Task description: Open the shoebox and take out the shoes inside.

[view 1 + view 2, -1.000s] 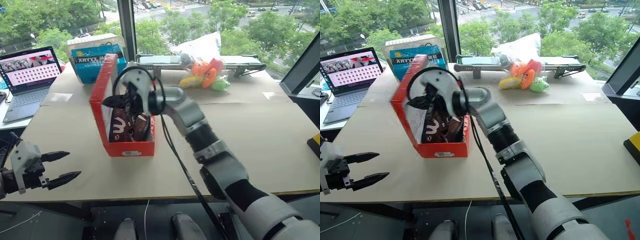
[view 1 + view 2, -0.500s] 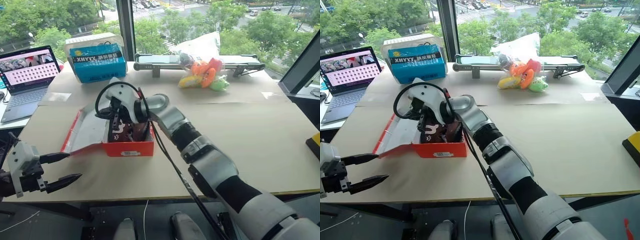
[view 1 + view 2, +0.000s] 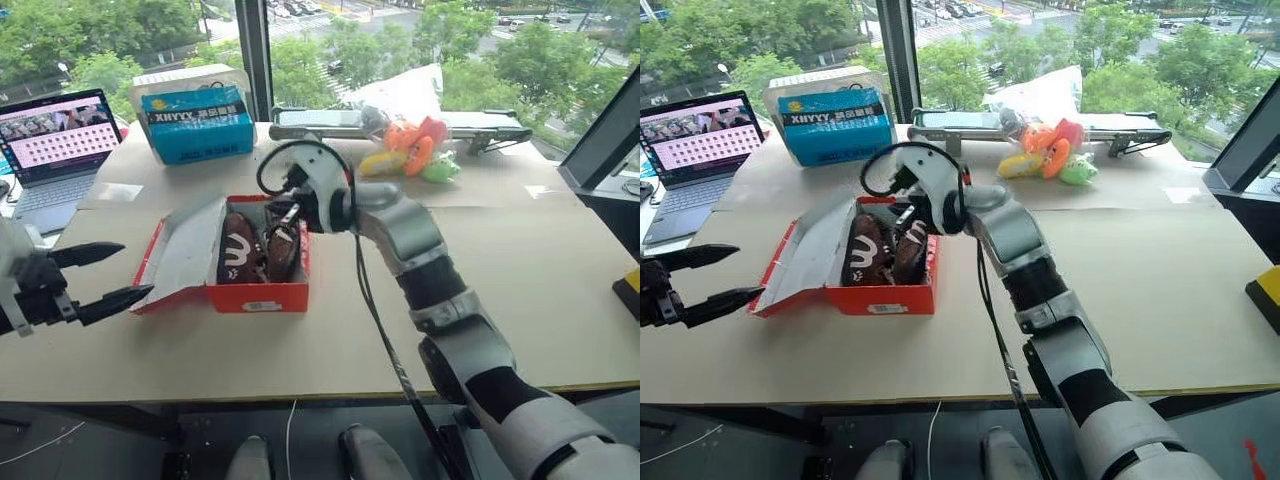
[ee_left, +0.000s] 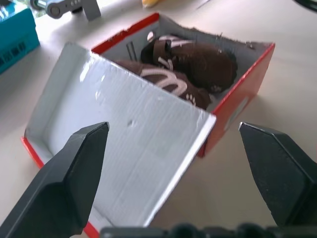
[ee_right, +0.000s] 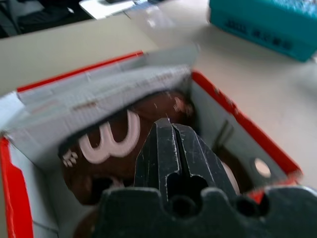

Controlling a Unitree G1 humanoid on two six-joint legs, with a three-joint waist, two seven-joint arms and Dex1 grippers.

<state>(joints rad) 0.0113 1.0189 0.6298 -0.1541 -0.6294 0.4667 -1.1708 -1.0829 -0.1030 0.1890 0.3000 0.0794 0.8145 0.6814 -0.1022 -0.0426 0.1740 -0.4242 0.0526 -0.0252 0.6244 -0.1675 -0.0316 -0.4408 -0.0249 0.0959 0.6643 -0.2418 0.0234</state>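
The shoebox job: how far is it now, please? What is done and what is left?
Done: the shoebox is open, its lid folded out to the left. In hand: the right tool, shut and empty, hovers over the shoes; the left tool waits open beside the lid. Left: both shoes lie inside the box; each has yet to be gripped and lifted out.

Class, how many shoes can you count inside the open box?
2: both shoes lie side by side in the shoebox, one nearer the opened lid, the other against the far wall.
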